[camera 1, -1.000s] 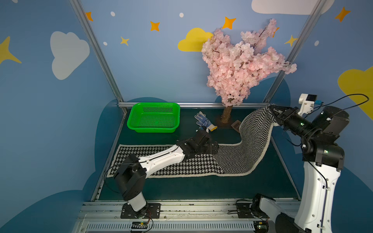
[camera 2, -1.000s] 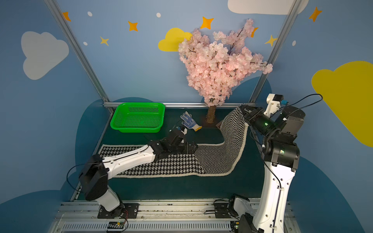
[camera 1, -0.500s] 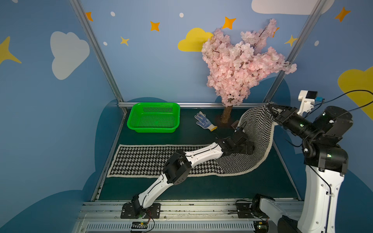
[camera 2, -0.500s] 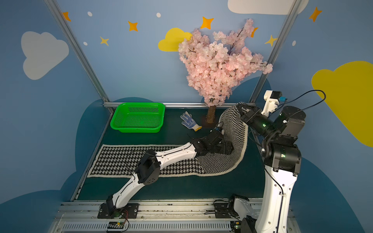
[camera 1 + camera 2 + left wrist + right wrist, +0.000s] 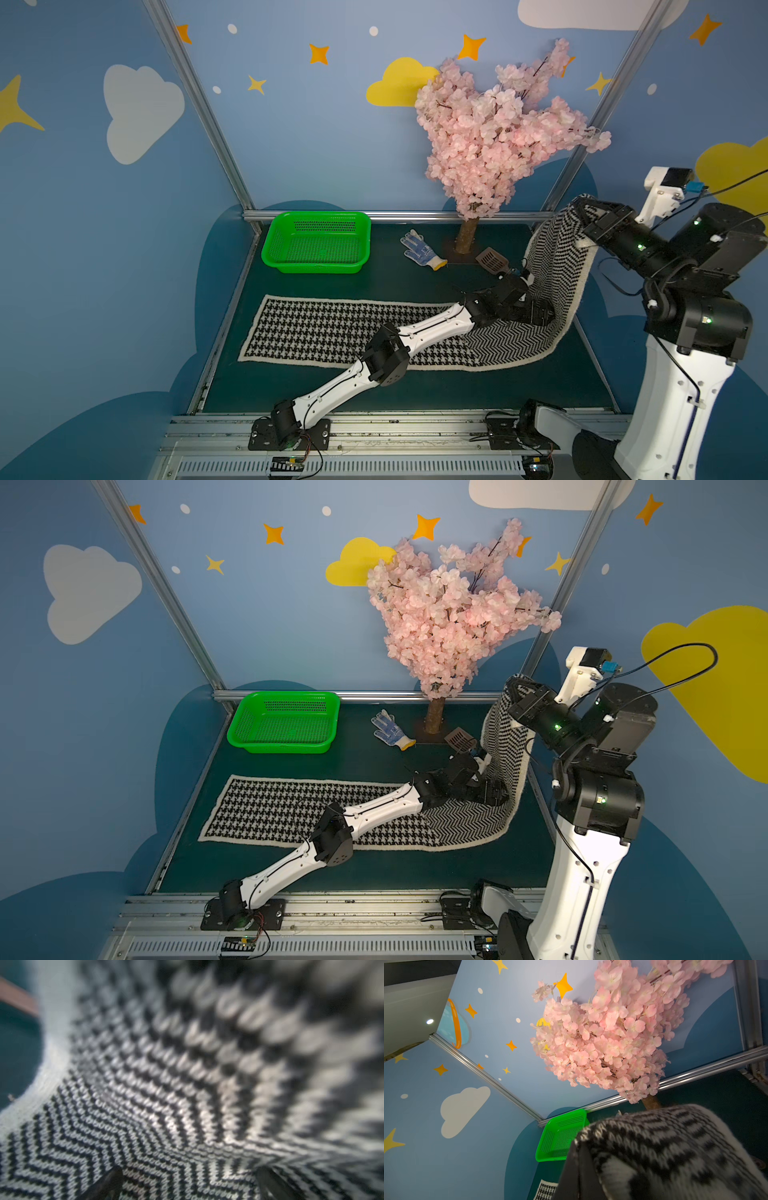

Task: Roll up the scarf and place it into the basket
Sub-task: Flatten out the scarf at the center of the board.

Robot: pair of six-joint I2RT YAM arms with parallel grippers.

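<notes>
Left tool (image 5: pixel 542 312) reached scarf (image 5: pixel 316 328) bend, fingertips (image 5: pixel 110 1184) visible

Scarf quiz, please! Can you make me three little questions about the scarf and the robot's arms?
1. True or false: the scarf is lying inside the green basket.
2. Which gripper is shut on the scarf's lifted end? A) left gripper B) right gripper
3. What small thing lies between the basket and the pink blossom tree?
Key: 1 false; 2 B; 3 the dotted glove.
</notes>
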